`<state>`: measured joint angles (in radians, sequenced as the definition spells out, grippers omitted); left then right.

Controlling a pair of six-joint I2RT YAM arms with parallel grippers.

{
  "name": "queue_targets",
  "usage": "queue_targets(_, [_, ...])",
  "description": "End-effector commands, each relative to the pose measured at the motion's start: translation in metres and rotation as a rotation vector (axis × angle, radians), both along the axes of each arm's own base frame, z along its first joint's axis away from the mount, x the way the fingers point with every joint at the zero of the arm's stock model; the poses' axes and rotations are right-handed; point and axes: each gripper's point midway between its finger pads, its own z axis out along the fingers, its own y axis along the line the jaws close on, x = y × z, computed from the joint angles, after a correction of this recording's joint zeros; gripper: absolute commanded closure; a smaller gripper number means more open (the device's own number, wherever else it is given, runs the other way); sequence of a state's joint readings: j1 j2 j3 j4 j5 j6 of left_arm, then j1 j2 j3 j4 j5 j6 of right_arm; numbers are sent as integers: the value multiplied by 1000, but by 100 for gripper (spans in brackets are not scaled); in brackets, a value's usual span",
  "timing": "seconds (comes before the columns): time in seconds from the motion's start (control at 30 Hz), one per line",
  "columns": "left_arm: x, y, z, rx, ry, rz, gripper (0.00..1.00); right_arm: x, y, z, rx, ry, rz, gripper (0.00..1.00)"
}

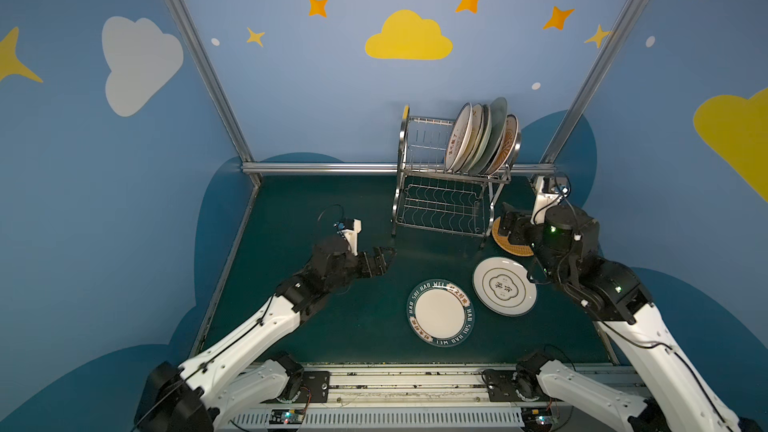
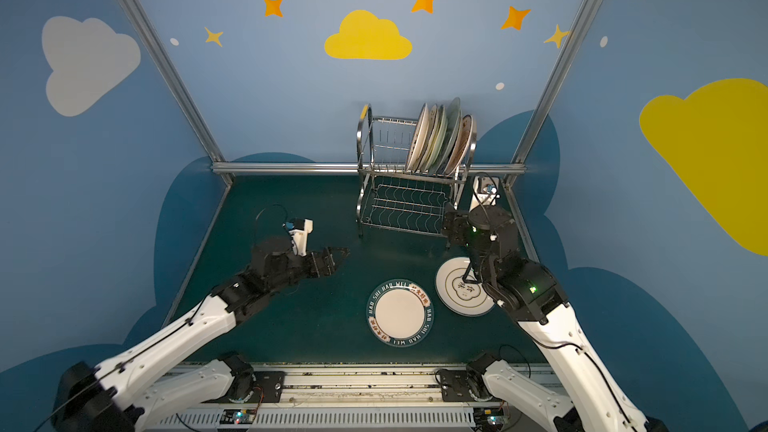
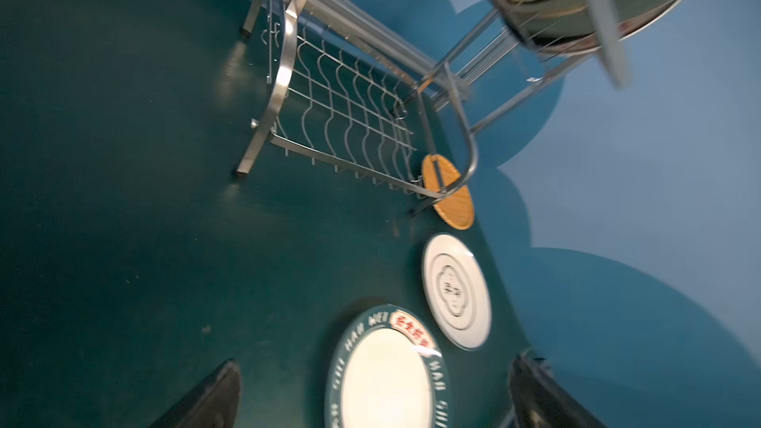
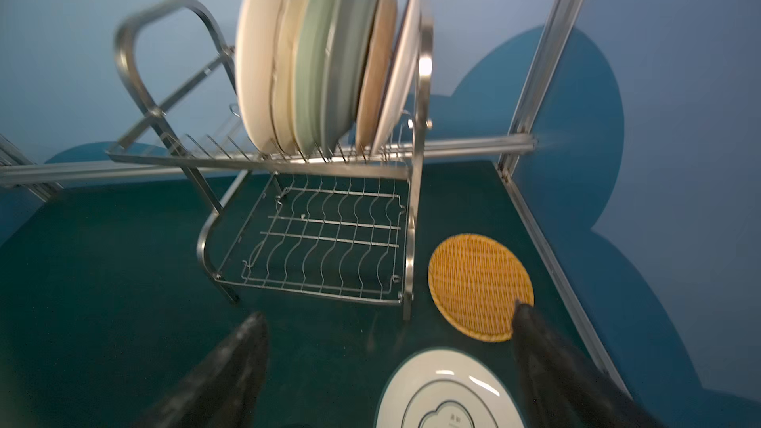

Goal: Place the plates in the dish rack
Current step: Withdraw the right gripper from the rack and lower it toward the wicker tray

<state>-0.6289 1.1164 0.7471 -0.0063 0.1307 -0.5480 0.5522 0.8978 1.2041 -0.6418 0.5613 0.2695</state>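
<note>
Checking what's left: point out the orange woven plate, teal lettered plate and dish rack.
orange woven plate [image 4: 479, 286], right wrist view, centre
teal lettered plate [image 1: 440, 312], a top view, centre
dish rack [image 1: 440, 207], a top view, lower shelf

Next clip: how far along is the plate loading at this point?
Done: about six plates stand in the dish rack's upper tier. In hand: nothing; the left gripper and right gripper are both open and empty, the right one near the orange woven plate. Left: three lie flat on the table, that one, the white emblem plate and the teal lettered-rim plate.
</note>
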Motion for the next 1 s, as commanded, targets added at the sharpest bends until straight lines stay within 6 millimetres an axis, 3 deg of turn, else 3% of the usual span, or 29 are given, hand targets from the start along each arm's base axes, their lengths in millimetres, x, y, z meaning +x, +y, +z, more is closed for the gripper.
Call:
queue_targets(0.0, [46,5,4,207,-172,88,4,7,3,-46,99,63,21,10])
queue_targets(0.13, [87,4,-13,319,-152,179,13,29,-2,-100,181,138,27,10])
queue_targets(0.23, [114,-1,-23,378,-125,190,22,48,-9,-124,210,172,6,10])
queue_targets(0.4, [149,-6,-35,401,-98,203,34,73,-11,-130,175,143,7,10])
queue_targets(0.57, [177,-8,-44,422,-65,215,39,103,-22,-153,175,216,-43,11])
queue_targets(0.97, [206,-34,-52,419,-62,148,52,153,-33,-178,183,269,-70,20])
